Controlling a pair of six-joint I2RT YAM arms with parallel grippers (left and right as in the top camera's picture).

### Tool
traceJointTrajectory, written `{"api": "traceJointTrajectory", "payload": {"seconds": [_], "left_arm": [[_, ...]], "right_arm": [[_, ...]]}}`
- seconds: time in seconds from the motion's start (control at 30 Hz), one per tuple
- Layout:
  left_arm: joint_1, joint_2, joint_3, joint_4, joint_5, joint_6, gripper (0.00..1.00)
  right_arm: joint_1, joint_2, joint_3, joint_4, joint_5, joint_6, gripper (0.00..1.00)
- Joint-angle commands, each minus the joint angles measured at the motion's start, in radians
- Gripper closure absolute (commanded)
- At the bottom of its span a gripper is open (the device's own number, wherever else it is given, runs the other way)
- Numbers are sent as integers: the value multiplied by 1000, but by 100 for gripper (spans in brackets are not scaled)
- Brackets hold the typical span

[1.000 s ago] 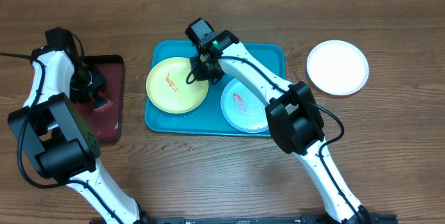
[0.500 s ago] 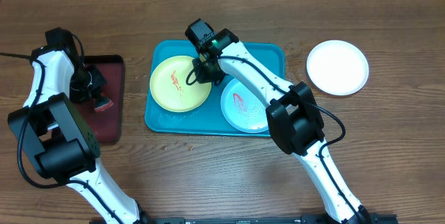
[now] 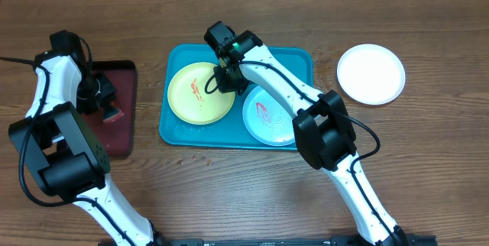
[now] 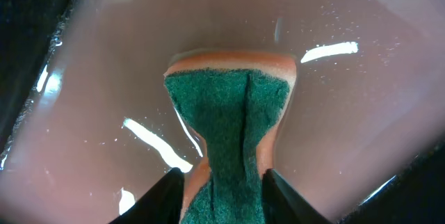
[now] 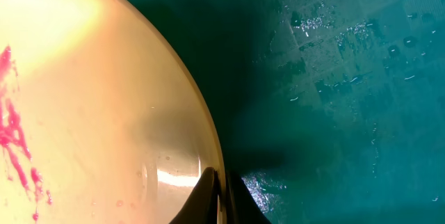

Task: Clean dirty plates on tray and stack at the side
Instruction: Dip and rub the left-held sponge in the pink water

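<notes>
**Overhead.** The large teal-blue rectangular plastic tray lies at the centre of the table, long axis left to right. The round yellow-green plastic plate, smeared red, sits on its left half. The round mint-blue plastic plate, also smeared, sits just beside it on the right. The round white plastic plate lies on the table, well apart to the right. The right arm reaches across the tray, placing the right gripper at the yellow-green plate's right edge. The left gripper points down over the dark-red plastic tray.

**Left wrist.** The left gripper is part open over a green-and-orange sponge, its long axis pointing away from the fingers.

**Right wrist.** The right gripper is clamped on the yellow-green plate's rim, with wet teal tray floor beside it.
</notes>
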State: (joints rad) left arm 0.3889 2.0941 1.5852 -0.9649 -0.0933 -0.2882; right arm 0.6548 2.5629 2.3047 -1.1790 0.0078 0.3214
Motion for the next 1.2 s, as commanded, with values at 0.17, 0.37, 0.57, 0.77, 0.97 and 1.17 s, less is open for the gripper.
{"api": "traceJointTrajectory", "payload": {"seconds": [0.17,0.37,0.57,0.77,0.97,1.17], "left_arm": [[11,39,-6,3,-4,-11,59],[11,49,-6,13,-11,-11,63],[11,61,-6,26,-10,-11,74],[11,66,-6,34,-19,-10,96],[11,61,40,12,-5,-10,96],[11,63,72,30,213,42,96]], "right_arm": [[-7,42,-18,-20,61,-8,96],[-7,42,-18,-20,58,-8,96],[-7,42,-18,-20,58,-8,96],[-7,42,-18,-20,58,-8,96],[-7,42,-18,-16,58,-8,96],[-7,42,-18,-2,58,-8,96]]}}
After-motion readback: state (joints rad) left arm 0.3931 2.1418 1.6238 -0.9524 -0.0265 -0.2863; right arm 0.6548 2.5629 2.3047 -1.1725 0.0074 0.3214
